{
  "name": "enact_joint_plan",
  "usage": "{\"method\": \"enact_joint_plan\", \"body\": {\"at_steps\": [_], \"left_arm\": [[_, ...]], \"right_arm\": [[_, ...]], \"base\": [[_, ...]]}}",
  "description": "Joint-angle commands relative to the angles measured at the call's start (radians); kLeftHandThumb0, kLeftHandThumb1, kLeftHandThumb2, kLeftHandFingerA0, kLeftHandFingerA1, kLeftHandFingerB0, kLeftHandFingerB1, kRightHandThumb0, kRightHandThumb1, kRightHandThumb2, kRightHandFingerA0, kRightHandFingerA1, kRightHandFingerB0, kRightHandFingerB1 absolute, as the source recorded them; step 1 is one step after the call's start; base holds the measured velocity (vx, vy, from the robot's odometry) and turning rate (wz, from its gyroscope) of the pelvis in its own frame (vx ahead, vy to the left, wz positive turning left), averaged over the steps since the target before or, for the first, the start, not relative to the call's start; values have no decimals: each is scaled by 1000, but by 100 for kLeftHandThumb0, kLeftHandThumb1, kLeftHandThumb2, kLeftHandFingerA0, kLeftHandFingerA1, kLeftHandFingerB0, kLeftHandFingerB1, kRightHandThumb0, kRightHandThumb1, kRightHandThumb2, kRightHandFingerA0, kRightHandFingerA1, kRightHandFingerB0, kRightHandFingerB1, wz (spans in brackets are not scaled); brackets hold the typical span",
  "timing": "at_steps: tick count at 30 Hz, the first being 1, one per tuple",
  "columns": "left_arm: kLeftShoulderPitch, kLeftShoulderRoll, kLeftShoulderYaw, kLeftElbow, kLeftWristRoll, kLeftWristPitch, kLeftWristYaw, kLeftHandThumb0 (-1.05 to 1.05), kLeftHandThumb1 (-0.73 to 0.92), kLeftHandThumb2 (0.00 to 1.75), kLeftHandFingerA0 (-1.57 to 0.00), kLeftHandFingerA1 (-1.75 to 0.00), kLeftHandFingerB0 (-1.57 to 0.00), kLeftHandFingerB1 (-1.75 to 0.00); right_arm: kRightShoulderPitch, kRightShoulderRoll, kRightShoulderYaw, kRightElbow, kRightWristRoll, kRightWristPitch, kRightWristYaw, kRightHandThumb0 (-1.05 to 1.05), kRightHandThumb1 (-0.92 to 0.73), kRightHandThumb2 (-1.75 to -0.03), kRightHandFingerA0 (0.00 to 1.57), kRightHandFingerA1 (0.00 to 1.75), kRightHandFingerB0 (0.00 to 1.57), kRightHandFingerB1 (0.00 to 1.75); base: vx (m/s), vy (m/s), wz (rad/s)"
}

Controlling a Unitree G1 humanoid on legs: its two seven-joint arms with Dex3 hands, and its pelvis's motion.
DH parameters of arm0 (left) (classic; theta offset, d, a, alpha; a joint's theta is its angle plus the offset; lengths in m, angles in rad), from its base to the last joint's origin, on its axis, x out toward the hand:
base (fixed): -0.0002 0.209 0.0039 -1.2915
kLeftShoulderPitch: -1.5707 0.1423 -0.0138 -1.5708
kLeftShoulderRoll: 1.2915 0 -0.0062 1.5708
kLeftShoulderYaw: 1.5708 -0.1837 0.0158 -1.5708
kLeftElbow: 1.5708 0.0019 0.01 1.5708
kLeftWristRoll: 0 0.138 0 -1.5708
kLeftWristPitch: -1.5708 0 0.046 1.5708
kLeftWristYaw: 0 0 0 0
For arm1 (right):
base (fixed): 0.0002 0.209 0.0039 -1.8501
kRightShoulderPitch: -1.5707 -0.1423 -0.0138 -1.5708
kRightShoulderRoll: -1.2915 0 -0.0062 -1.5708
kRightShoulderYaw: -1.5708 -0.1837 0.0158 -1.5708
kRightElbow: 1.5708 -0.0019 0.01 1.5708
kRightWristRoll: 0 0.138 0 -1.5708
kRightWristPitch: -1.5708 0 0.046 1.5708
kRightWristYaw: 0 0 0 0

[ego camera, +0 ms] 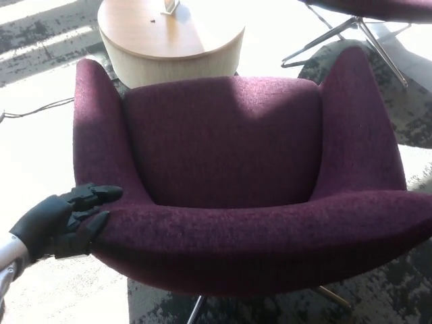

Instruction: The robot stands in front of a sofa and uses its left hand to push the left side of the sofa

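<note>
A purple fabric sofa chair [229, 155] fills the head view, its curved back nearest me and its seat facing away. My black left hand [64, 219] presses against the outer left corner, where the left armrest [98, 131] meets the back. Its fingers are apart and lie against the fabric, holding nothing. The right hand does not show.
A round wooden side table [169, 37] stands just beyond the chair. Metal legs of another chair [351, 34] show at top right. A dark cable [37, 109] runs over the bright floor at left. Dark patterned carpet [398, 277] lies under the chair.
</note>
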Motion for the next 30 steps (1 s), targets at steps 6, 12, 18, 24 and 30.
{"method": "enact_joint_plan", "body": {"at_steps": [6, 12, 18, 24, 30], "left_arm": [[48, -81, -35, -176, -52, 168, -82, -82, 91, 67, -11, -36, -15, -29], [60, -91, -37, -208, -60, 183, -98, -88, 75, 111, -2, -44, -12, -42], [77, -115, -61, -271, -62, 239, -98, -88, 74, 110, -1, -43, -12, -40], [104, -149, -109, -343, -53, 273, -86, -83, 71, 110, -1, -43, -15, -40], [131, -197, -176, -424, -44, 320, -64, -92, 75, 111, -1, -41, -10, -38]], "right_arm": [[-2, -14, -7, 5, 7, -2, 1, -65, -81, -65, 74, 52, 55, 38], [-5, -20, 4, 4, -8, -3, -11, -65, -82, -65, 73, 52, 53, 38], [-3, -23, 9, -1, -13, 2, -19, -66, -82, -65, 73, 51, 55, 38], [-7, -17, 2, -1, -3, 1, -16, -67, -81, -65, 74, 51, 55, 38], [-15, -23, 11, -4, -13, 8, -16, -67, -81, -65, 73, 50, 54, 37]], "base": [[0, 0, 0], [0, 0, 0], [0, 0, 0], [0, 0, 0], [0, 0, 0]]}}
